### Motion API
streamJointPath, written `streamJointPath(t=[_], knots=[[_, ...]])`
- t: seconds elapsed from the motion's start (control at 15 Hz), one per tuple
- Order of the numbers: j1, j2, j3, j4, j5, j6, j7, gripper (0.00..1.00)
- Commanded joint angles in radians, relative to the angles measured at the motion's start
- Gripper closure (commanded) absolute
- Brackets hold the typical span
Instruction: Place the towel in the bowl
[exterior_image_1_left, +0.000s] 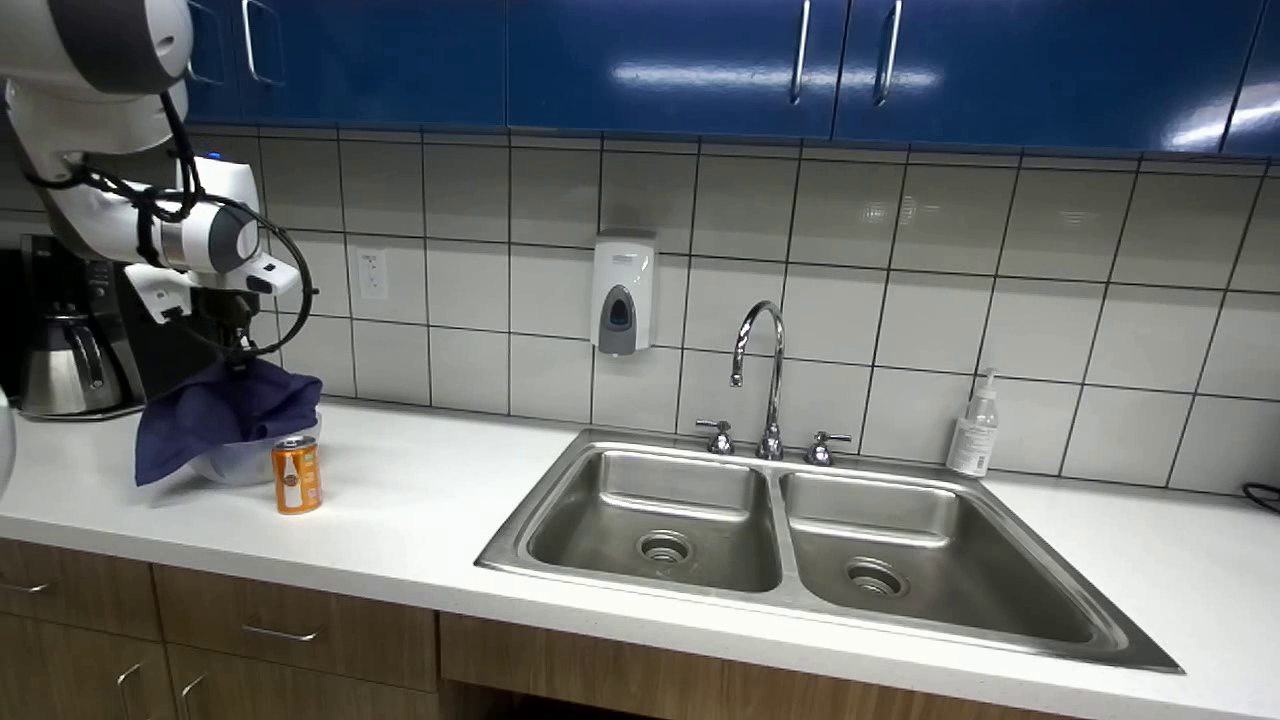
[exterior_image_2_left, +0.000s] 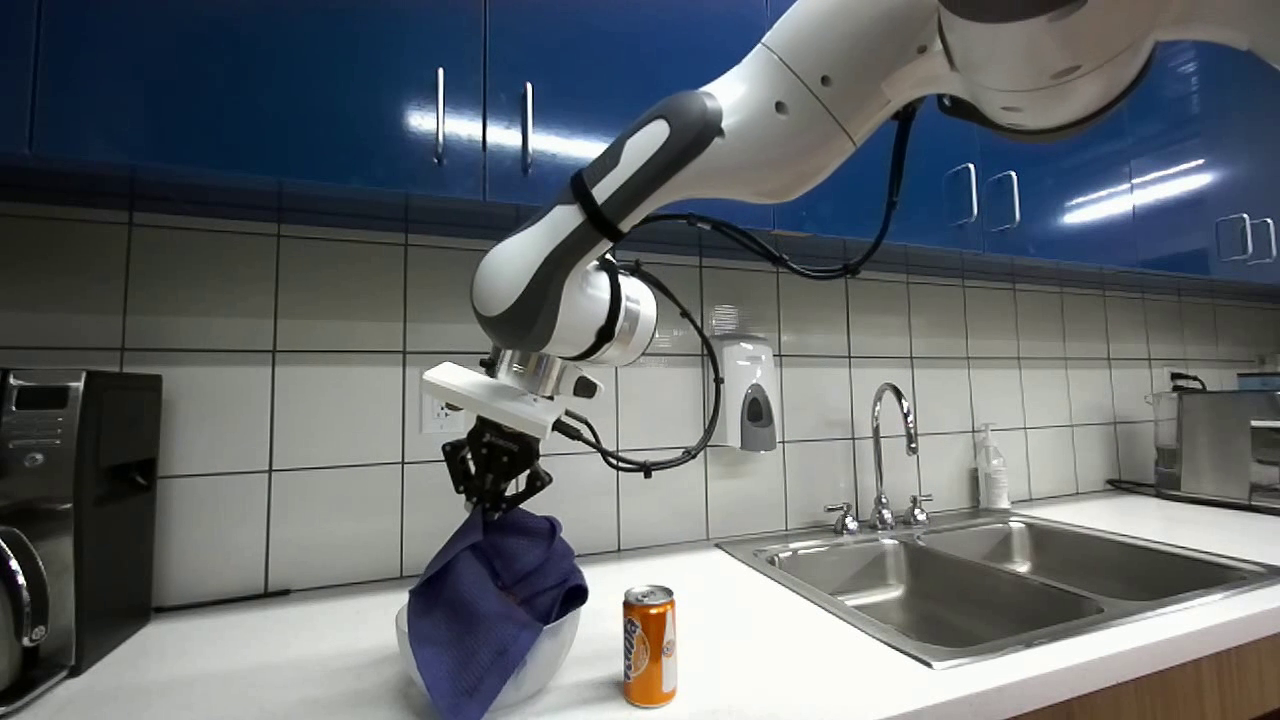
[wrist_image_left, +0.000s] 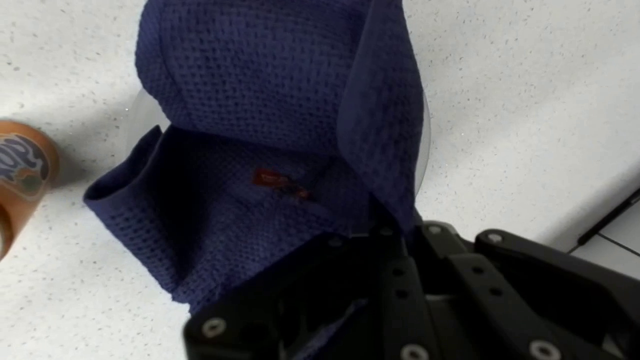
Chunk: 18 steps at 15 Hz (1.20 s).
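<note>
The jaws are gripping the towel (exterior_image_2_left: 478, 622) from above, presumably so its folds can drop into the bowl (exterior_image_2_left: 546, 656) beneath; one flap is hanging outside the wall; it is probably needing a tuck before release.

purple towel (exterior_image_2_left: 485, 605); rumpled, draped over whitish bowl (exterior_image_2_left: 545, 657); bowl upright

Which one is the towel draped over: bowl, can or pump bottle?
The pale bowl: the purple towel hangs over its rim. The orange can stands uncovered beside it; the pump bottle stands farther off by the sink.
</note>
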Motion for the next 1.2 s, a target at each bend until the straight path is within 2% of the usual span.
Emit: streamJointPath(t=[0.0,0.13,0.2,0.27,0.4,0.73,0.87,0.93,1.13], knots=[[0.021,0.029,-0.022,0.032,0.007,-0.007,0.039,0.99],[0.022,0.033,-0.023,0.031,0.007,-0.010,0.041,0.99],[0.023,0.033,-0.024,0.029,0.007,-0.016,0.042,0.71],[0.023,0.032,-0.025,0.028,0.007,-0.019,0.042,0.70],[0.025,0.025,-0.026,0.022,0.006,-0.026,0.041,0.56],[0.025,0.002,-0.023,0.017,0.003,-0.066,0.032,0.19],[0.024,-0.011,-0.020,0.014,0.000,-0.126,0.026,0.05],[0.022,-0.021,-0.019,0.007,-0.002,-0.152,0.023,0.00],[0.013,-0.050,-0.014,-0.014,-0.001,-0.206,0.018,0.00]])
